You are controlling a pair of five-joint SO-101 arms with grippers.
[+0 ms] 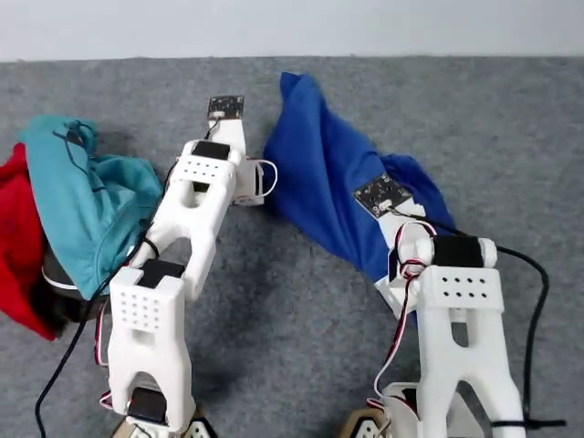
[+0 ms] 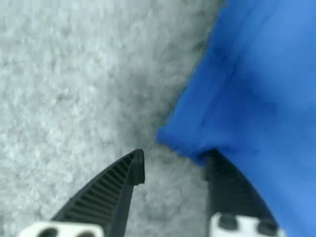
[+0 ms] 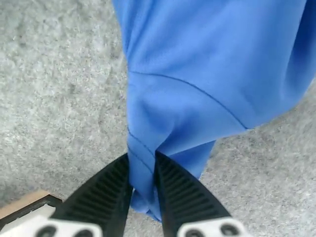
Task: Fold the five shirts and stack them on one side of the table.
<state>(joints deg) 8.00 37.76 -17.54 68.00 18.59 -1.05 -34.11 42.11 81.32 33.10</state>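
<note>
**High view: blue shirt pinched at one end, open jaws waiting at the other**

At the far left of the frame a red shirt [image 1: 18, 237] lies crumpled under a teal shirt [image 1: 82, 210]. A dark garment [image 1: 53, 285] peeks out below them, and the heap presses against the left arm.

Right of centre, the blue shirt [image 1: 319, 173] sprawls in a long rumpled diagonal from the upper middle down to the right arm.

In the left wrist view the left gripper [image 2: 175, 160] stands wide. The shirt's hemmed corner is just beside one ribbed black finger [image 2: 224, 185], with nothing clamped.

In the right wrist view the right gripper [image 3: 143, 163] is nearly closed, pinching a bunched fold of the blue shirt.

**Risks**
- The left jaws may close on bare cover, or nip only the thin hem, because so little cloth lies between them.
- The right hold is on a gathered ridge of smooth, slippery-looking knit, so a hard pull could slide it free.
- The fuzzy grey felt-like cover [image 1: 511, 137] probably drags at the fabric and may twist the shirt instead of letting it spread.
- The left arm could also tug at the soft heap leaning on it.
</note>
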